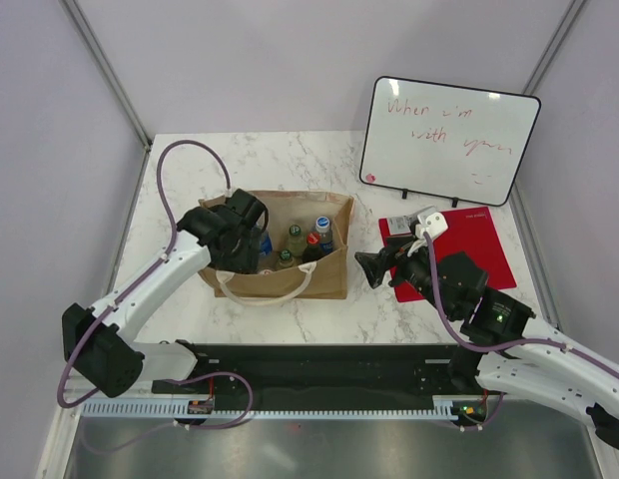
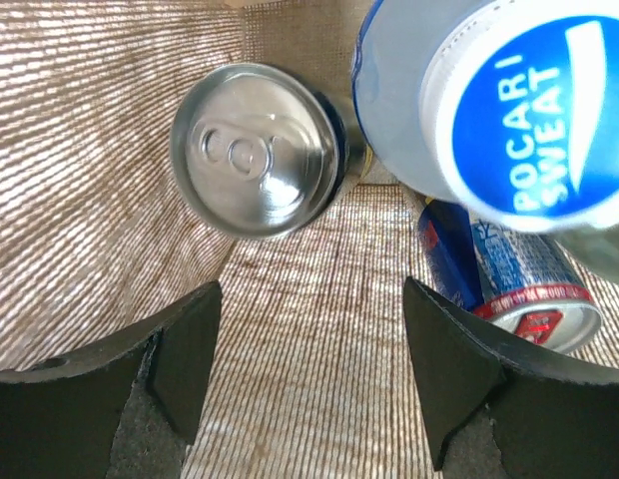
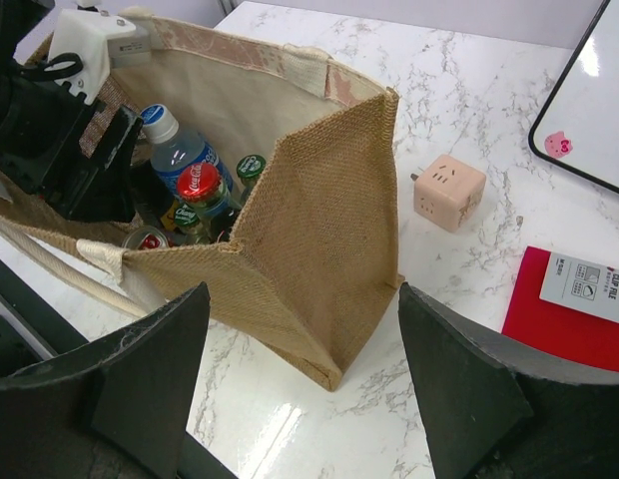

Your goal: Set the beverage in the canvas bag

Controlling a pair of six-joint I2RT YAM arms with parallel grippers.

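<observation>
**A:** Where is the left claw (image 2: 309, 334) in relation to the canvas bag (image 1: 290, 274)?

**B:** It is down inside the bag's left end. Its two fingers are spread wide with nothing between them, only the woven bag floor below.

**A:** And the drinks?

**B:** They are all inside the bag, which stands open on the marble bench (image 1: 290, 160). In the left wrist view a silver-topped can (image 2: 258, 150) sits by the bag's side wall with its top facing the camera. Just beside it is a Pocari Sweat bottle (image 2: 534, 110). A blue can (image 2: 509, 284) stands upright on the bag floor, partly hidden by that bottle.

**A:** What else is in there?

**B:** The right wrist view shows a red-capped Coca-Cola bottle (image 3: 200, 185) and a green-capped bottle (image 3: 252, 165) standing near the bag's middle.

**A:** And the right claw (image 1: 374, 267)?

**B:** It is outside the bag, near its right end and pointing at it. Its jaws are parted and grip nothing.

**A:** What is around the bag?

**B:** A pink cube adapter (image 3: 449, 192) sits on the bench beyond the bag's right corner. A red mat (image 1: 479, 249) lies to the right of the bag. A whiteboard (image 1: 449, 140) stands behind and to the right, well apart from the bag.
</observation>
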